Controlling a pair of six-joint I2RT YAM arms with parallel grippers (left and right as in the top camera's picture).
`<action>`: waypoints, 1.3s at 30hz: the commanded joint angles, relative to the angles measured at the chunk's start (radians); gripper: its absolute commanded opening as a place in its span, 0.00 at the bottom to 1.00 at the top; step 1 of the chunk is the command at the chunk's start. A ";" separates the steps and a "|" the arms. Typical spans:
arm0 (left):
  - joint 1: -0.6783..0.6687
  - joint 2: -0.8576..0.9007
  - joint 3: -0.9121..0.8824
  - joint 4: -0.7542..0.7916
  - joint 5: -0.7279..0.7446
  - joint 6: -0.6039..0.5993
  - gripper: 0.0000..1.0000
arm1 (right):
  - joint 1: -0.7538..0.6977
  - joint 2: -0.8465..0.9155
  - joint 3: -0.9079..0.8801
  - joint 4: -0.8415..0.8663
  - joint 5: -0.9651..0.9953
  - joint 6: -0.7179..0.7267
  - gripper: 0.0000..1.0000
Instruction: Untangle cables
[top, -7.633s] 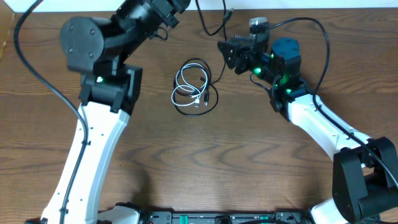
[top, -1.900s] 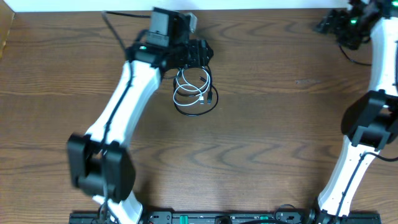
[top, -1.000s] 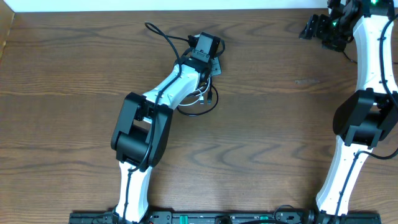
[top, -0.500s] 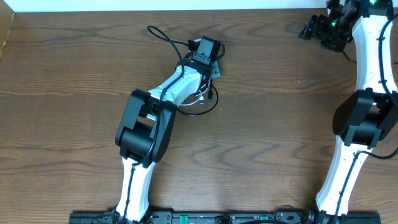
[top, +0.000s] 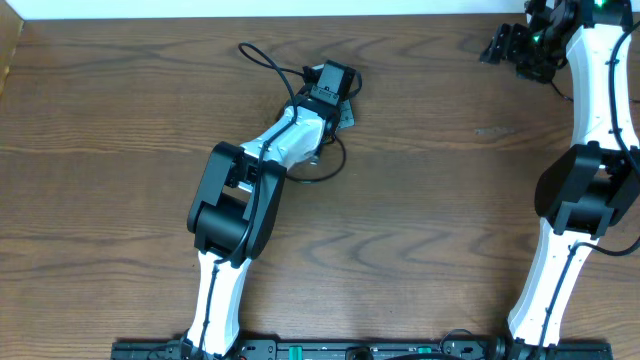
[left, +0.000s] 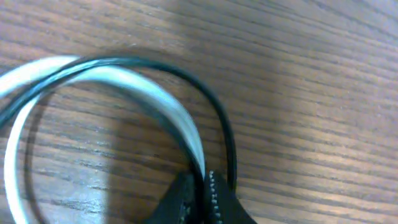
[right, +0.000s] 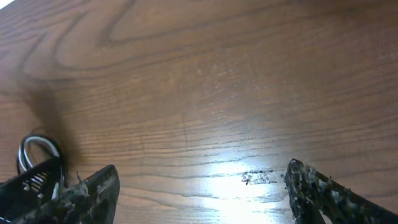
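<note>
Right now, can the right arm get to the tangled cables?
Probably not. The right arm is up at the far corner of the table, fingers open, well away from the cables. The left arm lies right over them, its fingers shut on the white cable.

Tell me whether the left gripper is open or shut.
Shut: the left gripper has its fingertips closed together on the white cable.

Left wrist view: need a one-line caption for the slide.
Close-up: left gripper shut on the thin white cable, the thin black cable looping beside it on the brown wooden table.
</note>
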 joint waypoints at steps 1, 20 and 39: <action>0.002 0.013 -0.003 -0.002 -0.013 0.000 0.07 | 0.006 -0.044 -0.006 0.000 0.004 -0.015 0.82; 0.012 -0.521 0.009 -0.119 0.463 0.266 0.07 | 0.047 -0.044 -0.006 -0.011 -0.306 -0.171 0.79; 0.023 -0.592 0.009 -0.165 0.428 0.270 0.08 | 0.161 -0.043 -0.006 -0.141 -0.251 -0.105 0.75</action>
